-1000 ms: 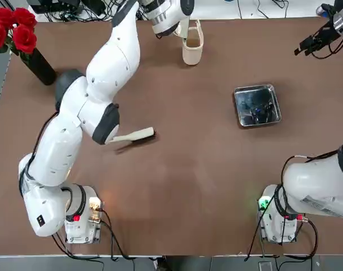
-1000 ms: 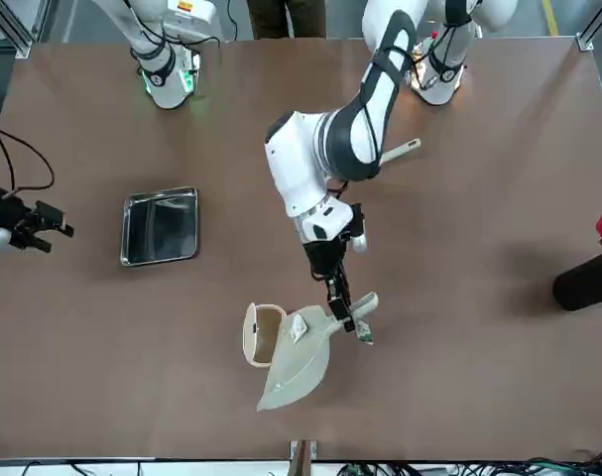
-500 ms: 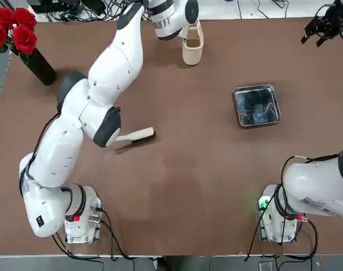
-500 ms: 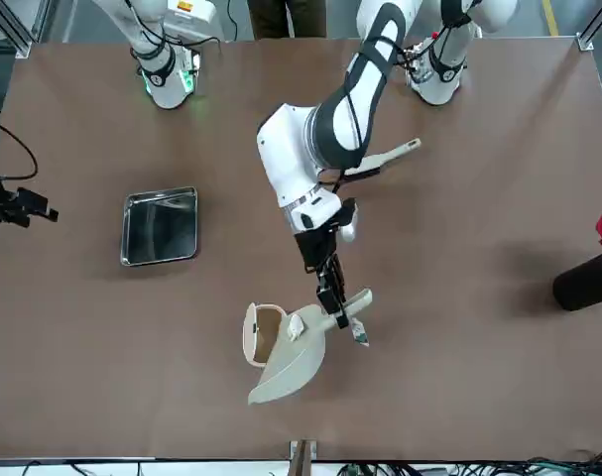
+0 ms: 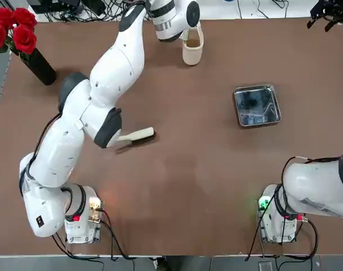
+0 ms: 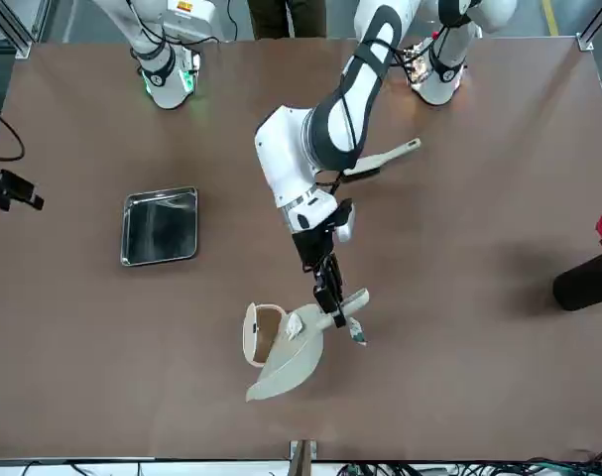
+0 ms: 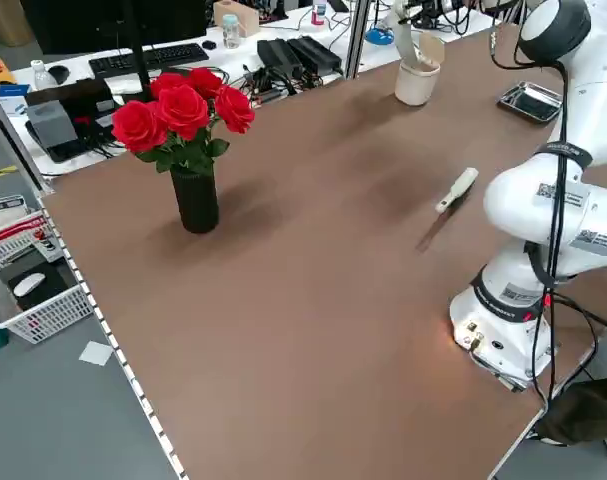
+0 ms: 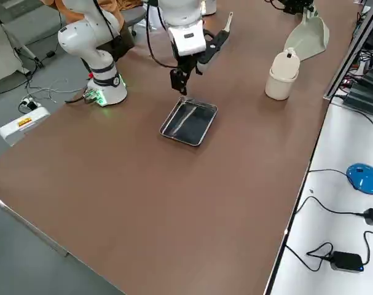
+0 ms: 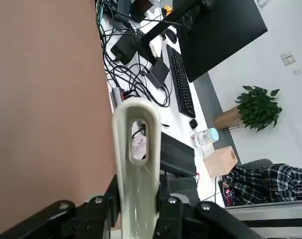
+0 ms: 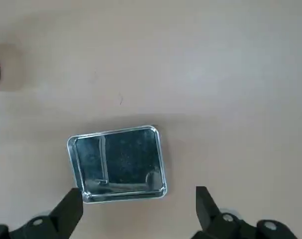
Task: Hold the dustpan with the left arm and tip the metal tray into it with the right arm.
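From above, the metal tray (image 5: 257,105) lies flat on the surface, nearer the right arm. Facing the robot, the left gripper (image 6: 334,310) pinches the dustpan (image 6: 286,360) handle, mouth angled down beside the bin (image 6: 258,333). The right wrist camera shows spread fingers (image 10: 68,211) hovering above the tray.
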Tool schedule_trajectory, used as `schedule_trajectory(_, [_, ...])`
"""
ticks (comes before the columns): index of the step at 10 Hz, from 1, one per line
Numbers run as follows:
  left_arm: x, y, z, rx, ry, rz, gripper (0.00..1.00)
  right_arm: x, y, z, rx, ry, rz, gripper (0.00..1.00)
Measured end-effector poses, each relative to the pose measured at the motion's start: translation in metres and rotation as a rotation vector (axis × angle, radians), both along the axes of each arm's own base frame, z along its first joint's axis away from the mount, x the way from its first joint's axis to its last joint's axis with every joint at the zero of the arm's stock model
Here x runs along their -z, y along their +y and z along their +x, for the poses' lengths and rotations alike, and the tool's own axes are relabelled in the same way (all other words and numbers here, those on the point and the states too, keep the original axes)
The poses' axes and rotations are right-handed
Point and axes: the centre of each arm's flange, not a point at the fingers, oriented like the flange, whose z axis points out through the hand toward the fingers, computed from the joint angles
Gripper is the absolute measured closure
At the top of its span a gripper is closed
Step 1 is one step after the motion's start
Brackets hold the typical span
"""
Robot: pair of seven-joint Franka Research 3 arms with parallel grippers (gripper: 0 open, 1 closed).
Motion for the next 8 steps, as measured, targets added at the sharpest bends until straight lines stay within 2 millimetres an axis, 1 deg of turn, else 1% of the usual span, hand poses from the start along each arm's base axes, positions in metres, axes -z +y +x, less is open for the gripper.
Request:
schedule_trajectory(2, [-0.001, -0.005, -0.004, 0.012, -0.01, 0.013, 0.67, -0.019, 0.0, 0.0, -0.003, -0.017, -0.008, 0.0])
schedule_trajectory(4, [-0.002, -0.009, -0.008, 0.023, -0.018, 0.024, 0.67, -0.027, 0.002, 0.001, 0.022, -0.024, -0.013, 0.0])
schedule_trajectory(7, [-0.003, -0.009, -0.007, 0.025, -0.028, 0.035, 0.67, -0.034, 0.026, 0.005, 0.055, 0.005, -0.059, 0.0])
schedule_trajectory(8, [-0.003, -0.008, -0.007, 0.027, -0.033, 0.042, 0.67, -0.035, 0.027, 0.005, 0.06, 0.007, -0.061, 0.0])
